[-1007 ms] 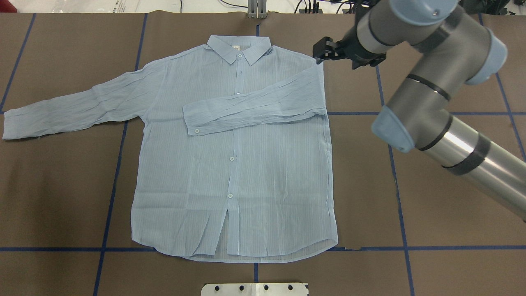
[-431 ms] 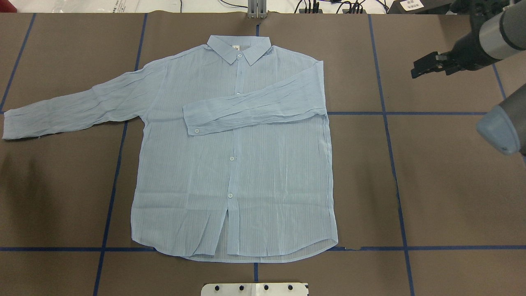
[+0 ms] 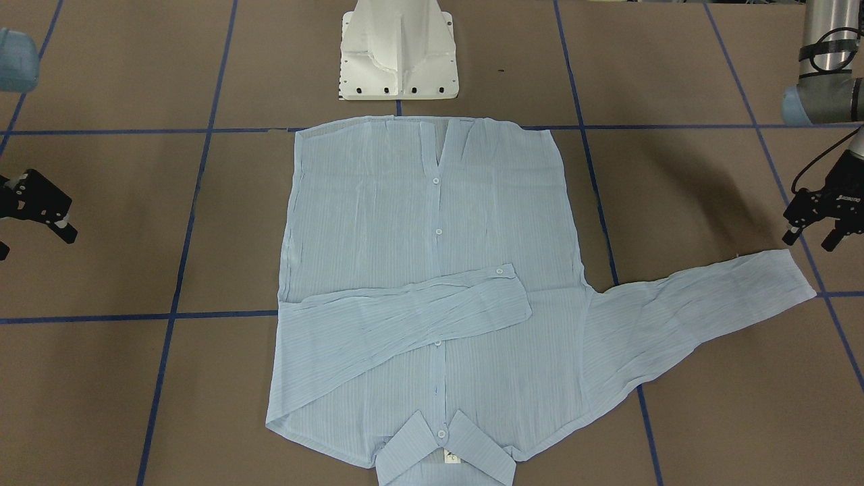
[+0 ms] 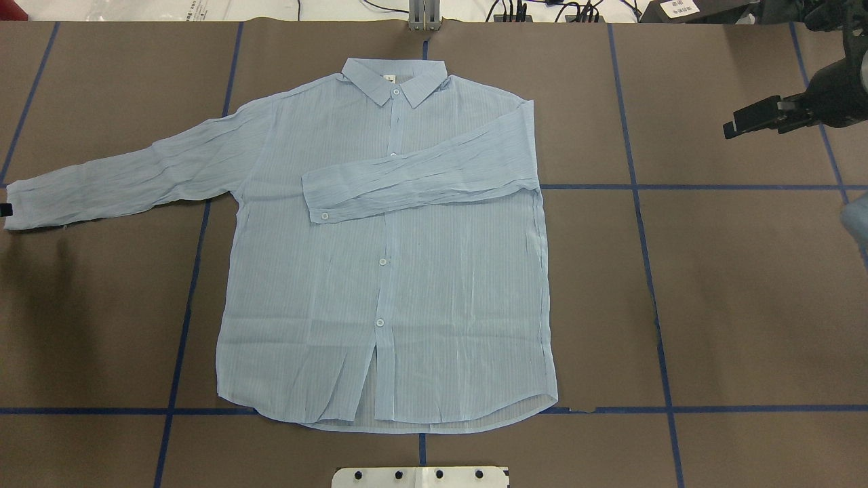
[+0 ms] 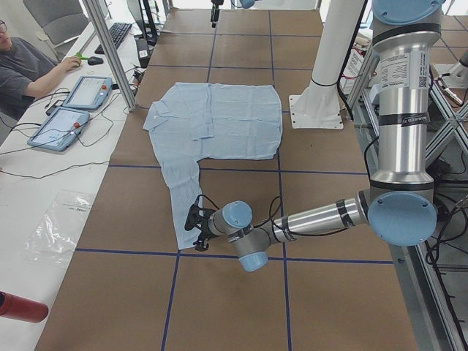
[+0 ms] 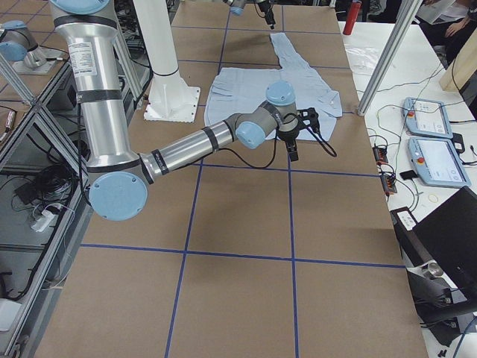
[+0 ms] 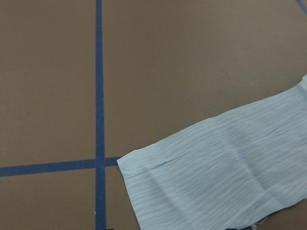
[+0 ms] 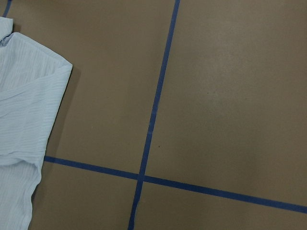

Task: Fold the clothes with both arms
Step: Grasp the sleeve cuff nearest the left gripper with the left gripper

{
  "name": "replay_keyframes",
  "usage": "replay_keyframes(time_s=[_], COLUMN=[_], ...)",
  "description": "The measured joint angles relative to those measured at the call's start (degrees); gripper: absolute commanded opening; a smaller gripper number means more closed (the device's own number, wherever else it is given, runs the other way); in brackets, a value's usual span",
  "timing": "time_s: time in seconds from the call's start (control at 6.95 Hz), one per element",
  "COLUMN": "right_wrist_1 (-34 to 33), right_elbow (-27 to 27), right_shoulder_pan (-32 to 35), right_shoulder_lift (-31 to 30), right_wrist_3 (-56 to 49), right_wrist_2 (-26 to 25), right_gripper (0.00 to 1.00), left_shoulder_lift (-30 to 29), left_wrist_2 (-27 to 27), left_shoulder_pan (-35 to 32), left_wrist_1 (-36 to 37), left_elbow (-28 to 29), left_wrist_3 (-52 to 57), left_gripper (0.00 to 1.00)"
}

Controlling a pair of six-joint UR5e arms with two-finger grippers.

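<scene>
The pale blue striped shirt (image 4: 407, 271) lies flat and buttoned on the brown table, collar (image 4: 393, 78) at the far side. One sleeve (image 4: 420, 173) is folded across the chest. The other sleeve (image 4: 122, 179) stretches out to the overhead view's left. My left gripper (image 3: 810, 241) is open and empty, just beside that sleeve's cuff (image 3: 790, 273); the cuff (image 7: 201, 177) fills the lower right of the left wrist view. My right gripper (image 3: 34, 243) is open and empty, well off the shirt near the table's right side (image 4: 753, 120). The right wrist view shows the shirt's shoulder edge (image 8: 24, 105).
The white pedestal base (image 3: 398, 50) stands at the near edge behind the hem. Blue tape lines (image 4: 637, 186) cross the brown table cover. An operator (image 5: 29, 66) with tablets (image 5: 73, 110) sits at the far side table. A red bottle (image 5: 18, 307) lies there.
My right arm has swung away from the shirt's shoulder to the table's right side. My left gripper's tip and shadow have come in at the stretched sleeve's cuff. The shirt has not moved.
</scene>
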Motion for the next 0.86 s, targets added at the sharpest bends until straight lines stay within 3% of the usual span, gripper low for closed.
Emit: replay_keyframes(time_s=[0.86], right_wrist_1=[0.16], right_elbow=[0.04], right_shoulder_pan=[0.42], right_shoulder_lift=[-0.15], right_wrist_3=[0.11], right_wrist_2=[0.12], right_gripper=[1.00], left_shoulder_lift=[-0.96], left_wrist_2=[1.59], left_shoulder_pan=[3.82], left_wrist_1=[-0.05], left_elbow=[1.57], left_wrist_3=[0.03], left_gripper=[0.79])
